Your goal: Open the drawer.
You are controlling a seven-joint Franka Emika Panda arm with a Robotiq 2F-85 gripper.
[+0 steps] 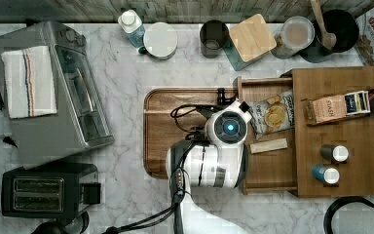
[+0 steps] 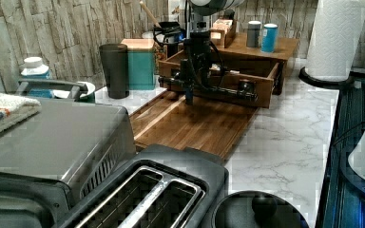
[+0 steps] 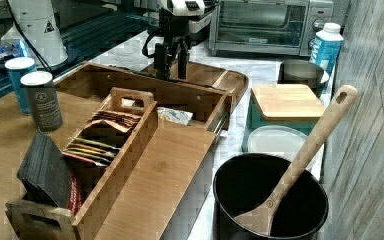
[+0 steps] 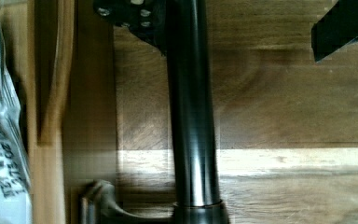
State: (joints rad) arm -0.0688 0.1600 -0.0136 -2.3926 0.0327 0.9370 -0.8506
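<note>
Seen in the top view, left to right: dark rounded wooden tray (image 1: 158,131), then the black gripper (image 2: 189,88), fingers spread wide around the long black metal bar handle (image 4: 191,121), then the bamboo-brown wooden drawer (image 1: 268,161), already drawn out over the tray. Stiff and probably light-sliding; the rigid bar's middle looks the best hold.

A white marble counter (image 1: 126,73) carries everything. In the top view, a silver toaster oven (image 1: 53,92) stands at 9 o'clock and a black two-slot toaster (image 1: 48,190) at 7 o'clock. A dark rounded-corner wooden tray (image 1: 158,126) lies at the centre, and at 3 o'clock a bamboo cabinet (image 1: 341,131) adjoins it. Along 12 o'clock stand a white-capped bottle (image 1: 131,24), a dark cup (image 1: 213,39) and a teal wood-lidded canister (image 1: 251,41).
</note>
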